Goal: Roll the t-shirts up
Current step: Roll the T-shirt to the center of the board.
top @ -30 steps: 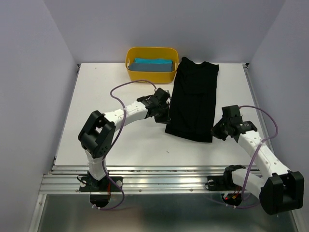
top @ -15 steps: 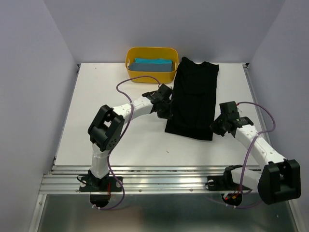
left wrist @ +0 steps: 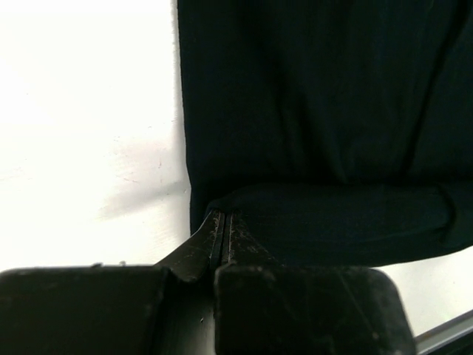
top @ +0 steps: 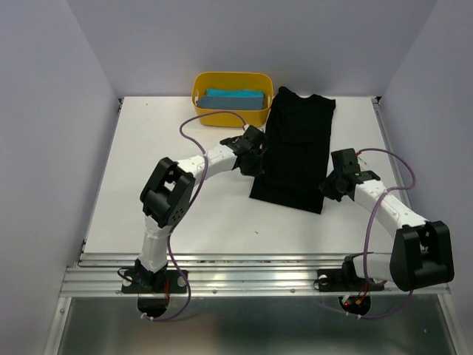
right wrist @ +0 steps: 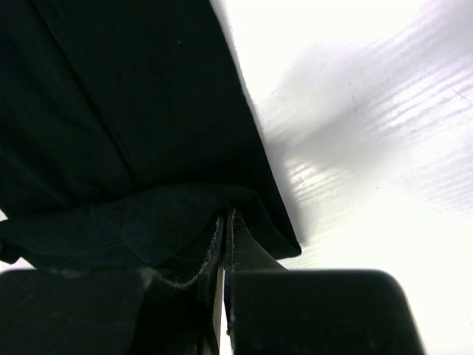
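Bench [top: 140,192] L half bare: wide room L of left arm [top: 201,166], from near rail [top: 251,263] to back wall [top: 251,44]. Back centre blocked by yellow tub [top: 198,103] w/ teal t-shirt [top: 235,99] inside, tub just beside black t-shirt [top: 299,140] shoulder. Black t-shirt fills centre-R strip, back edge to mid-bench. Left tool [top: 253,164] at its L edge, right tool [top: 332,186] at its R edge, both pinched on near hem, flanking cloth. Bare strip in front of hem betw. arms. Narrower lane R of shirt to side wall [top: 436,89].
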